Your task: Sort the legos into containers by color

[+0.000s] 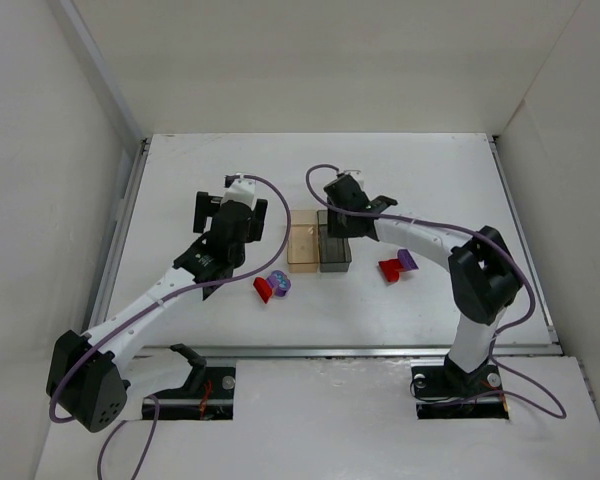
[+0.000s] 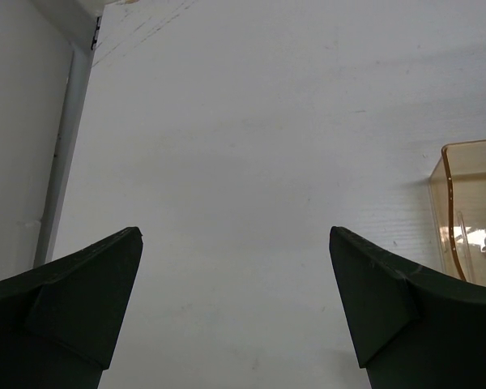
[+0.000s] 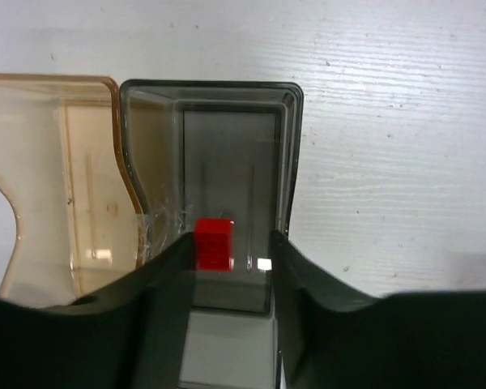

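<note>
Right hand (image 3: 233,253), jaws parted wider than the red brick (image 3: 215,243), hovers over the dark grey bin (image 3: 289,146) — likely a drop. Next: fetch another red one.

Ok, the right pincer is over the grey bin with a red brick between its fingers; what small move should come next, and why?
Probably lift the right pincer straight up, clear of the dark grey bin. The red brick touches one finger at most, with a clear gap to the other, so it looks let go; another red brick lies on the table to the right.
</note>
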Action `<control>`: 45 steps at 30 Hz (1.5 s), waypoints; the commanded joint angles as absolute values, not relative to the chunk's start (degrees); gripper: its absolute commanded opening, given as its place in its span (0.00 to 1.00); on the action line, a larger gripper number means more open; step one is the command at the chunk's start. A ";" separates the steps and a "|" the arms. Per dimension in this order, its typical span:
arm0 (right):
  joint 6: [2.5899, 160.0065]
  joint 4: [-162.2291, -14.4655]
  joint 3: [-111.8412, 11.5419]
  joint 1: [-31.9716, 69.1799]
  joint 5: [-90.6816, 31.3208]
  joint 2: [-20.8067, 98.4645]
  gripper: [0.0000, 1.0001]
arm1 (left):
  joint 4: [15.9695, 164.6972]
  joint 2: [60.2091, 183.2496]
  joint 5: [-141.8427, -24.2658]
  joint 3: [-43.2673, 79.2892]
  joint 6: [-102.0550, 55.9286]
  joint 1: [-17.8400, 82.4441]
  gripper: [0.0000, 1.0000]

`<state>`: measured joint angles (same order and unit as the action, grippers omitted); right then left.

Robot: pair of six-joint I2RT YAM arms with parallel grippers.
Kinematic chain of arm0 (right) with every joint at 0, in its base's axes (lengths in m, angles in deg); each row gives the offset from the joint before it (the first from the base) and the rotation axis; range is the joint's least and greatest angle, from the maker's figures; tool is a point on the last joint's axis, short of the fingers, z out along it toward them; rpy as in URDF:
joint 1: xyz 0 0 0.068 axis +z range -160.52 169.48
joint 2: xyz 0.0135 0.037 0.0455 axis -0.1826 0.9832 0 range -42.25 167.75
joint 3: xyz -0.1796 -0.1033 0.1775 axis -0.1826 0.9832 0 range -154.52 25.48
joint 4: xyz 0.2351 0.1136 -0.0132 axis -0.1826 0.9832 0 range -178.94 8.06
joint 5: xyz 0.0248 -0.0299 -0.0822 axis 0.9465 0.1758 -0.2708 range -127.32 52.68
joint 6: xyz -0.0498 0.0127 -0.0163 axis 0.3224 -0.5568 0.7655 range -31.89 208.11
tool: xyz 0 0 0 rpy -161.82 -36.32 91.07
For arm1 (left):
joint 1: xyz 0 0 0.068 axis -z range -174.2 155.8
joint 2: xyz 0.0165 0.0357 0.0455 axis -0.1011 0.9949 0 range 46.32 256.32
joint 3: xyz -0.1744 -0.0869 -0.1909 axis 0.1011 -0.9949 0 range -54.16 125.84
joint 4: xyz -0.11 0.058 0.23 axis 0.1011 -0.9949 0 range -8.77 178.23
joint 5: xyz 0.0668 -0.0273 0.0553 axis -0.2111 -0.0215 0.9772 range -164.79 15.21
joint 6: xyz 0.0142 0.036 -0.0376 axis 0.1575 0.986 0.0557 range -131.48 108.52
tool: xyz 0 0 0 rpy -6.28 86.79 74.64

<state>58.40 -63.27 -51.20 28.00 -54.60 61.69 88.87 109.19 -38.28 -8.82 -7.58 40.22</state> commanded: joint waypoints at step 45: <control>67.99 -65.39 -23.03 -5.60 -25.19 43.97 0.59 | 92.36 108.55 -39.20 -8.10 -4.19 41.05 1.00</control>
<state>66.33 -61.81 -23.20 -5.59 -25.66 43.39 90.16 109.19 -39.40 -8.82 -5.00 40.74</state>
